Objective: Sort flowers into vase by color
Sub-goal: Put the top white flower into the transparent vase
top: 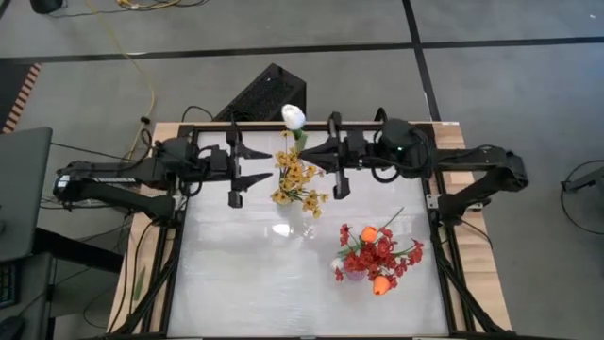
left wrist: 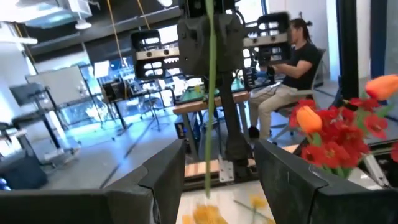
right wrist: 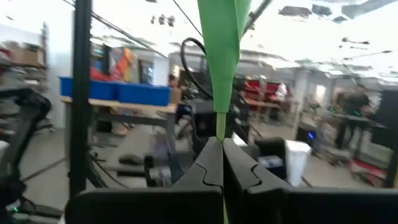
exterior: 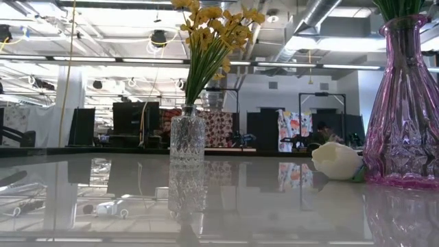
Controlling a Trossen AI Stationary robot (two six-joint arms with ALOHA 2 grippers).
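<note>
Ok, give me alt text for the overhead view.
Above the table, the right gripper holds a white tulip by its stem over the clear vase of yellow flowers; the left gripper faces it, jaws open. Red and orange flowers stand nearby.

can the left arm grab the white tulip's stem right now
Probably yes. The left tool is open and faces the white tulip's stem, nothing between. But the right tool is shut on that stem, so it must let go.

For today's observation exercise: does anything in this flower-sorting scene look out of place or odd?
Yes. A white tulip is held up over the table's far edge, its green stem pinched in the shut right claw, not in any vase. In the low view a white bud seems to rest beside the purple vase.
</note>
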